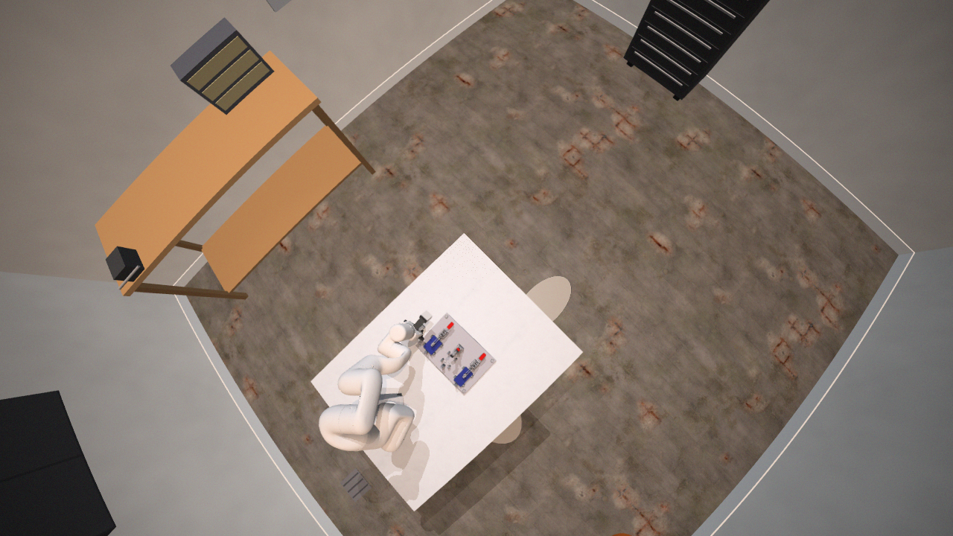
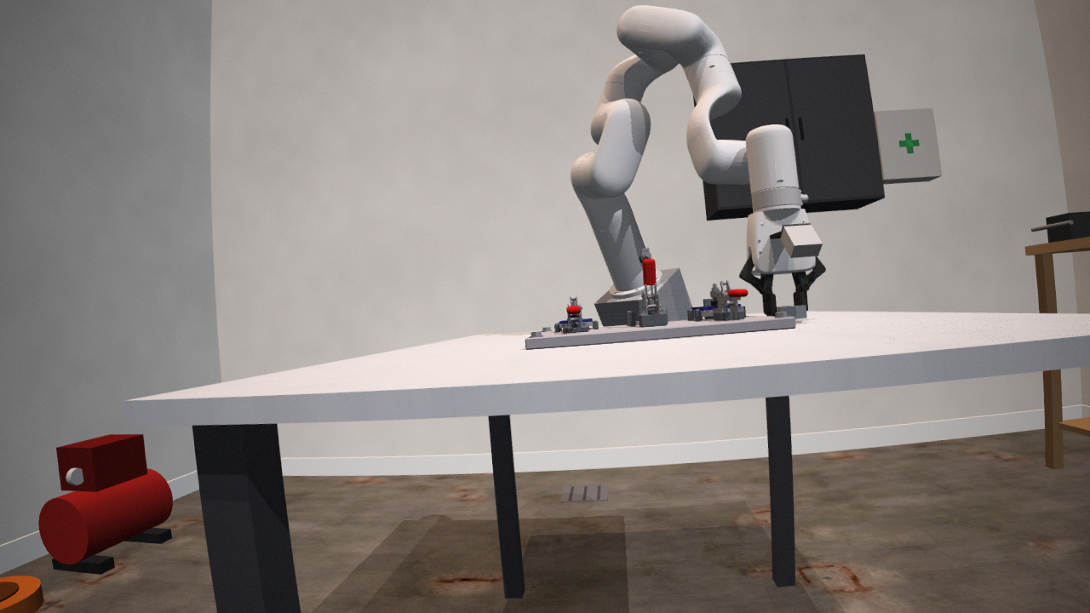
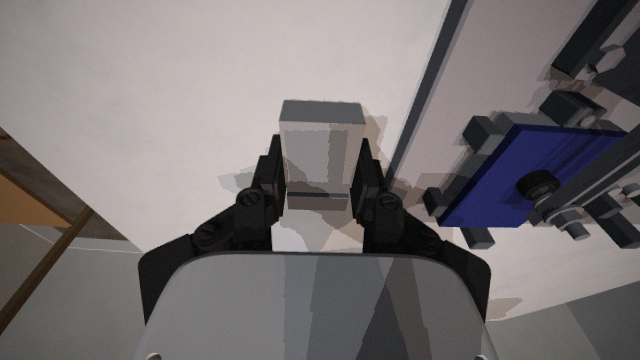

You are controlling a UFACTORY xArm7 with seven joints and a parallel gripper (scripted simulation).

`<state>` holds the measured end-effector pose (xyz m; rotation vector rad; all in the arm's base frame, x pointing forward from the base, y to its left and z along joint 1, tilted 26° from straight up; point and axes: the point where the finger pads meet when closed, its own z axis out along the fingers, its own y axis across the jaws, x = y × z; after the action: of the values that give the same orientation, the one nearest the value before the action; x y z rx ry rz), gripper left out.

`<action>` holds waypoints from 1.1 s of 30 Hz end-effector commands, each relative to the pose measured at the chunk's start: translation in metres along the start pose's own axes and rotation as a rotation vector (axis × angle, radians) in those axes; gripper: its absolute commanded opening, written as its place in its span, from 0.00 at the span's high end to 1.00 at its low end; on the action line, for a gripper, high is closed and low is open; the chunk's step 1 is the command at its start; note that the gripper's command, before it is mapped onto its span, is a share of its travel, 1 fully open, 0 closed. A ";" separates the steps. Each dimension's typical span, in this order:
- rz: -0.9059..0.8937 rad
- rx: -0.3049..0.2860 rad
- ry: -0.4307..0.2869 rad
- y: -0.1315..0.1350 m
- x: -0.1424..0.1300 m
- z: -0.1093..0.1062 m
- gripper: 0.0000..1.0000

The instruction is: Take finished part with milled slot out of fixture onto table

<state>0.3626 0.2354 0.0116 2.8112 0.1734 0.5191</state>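
Observation:
My gripper (image 1: 421, 325) (image 2: 784, 306) (image 3: 319, 154) is shut on the grey finished part (image 2: 794, 312) (image 3: 322, 112), low over the table beside the fixture plate (image 1: 468, 342) (image 2: 659, 335) (image 3: 492, 65). The part looks level; I cannot tell whether it touches the table, and its slot is not clear. One blue blank (image 1: 432, 345) (image 3: 480, 180) sits in the nest nearest me, under a black clamp tip (image 3: 537, 184). The other blue blank (image 1: 463, 377) sits in the far nest. Both of their red handles (image 1: 450, 325) (image 1: 482, 357) (image 2: 737, 292) (image 2: 573, 309) lie down. The middle clamp's red handle (image 2: 648, 272) stands upright over an empty nest.
The white table (image 1: 533, 346) (image 2: 427, 373) (image 3: 150, 90) carries the plate and the arm's base (image 2: 644, 300). Bolt heads stand at the plate's corners. Stop blocks (image 3: 482, 134) stand around the nearest nest. A wooden workbench (image 1: 199, 152) stands apart from the table.

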 end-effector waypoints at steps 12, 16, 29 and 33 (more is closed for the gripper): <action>0.000 0.002 0.002 -0.001 0.001 0.004 1.00; 0.000 0.002 0.002 -0.001 0.001 0.004 1.00; 0.000 0.002 0.002 -0.001 0.001 0.004 1.00; 0.000 0.002 0.002 -0.001 0.001 0.004 0.31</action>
<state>0.3645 0.2342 0.0070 2.8113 0.1734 0.5192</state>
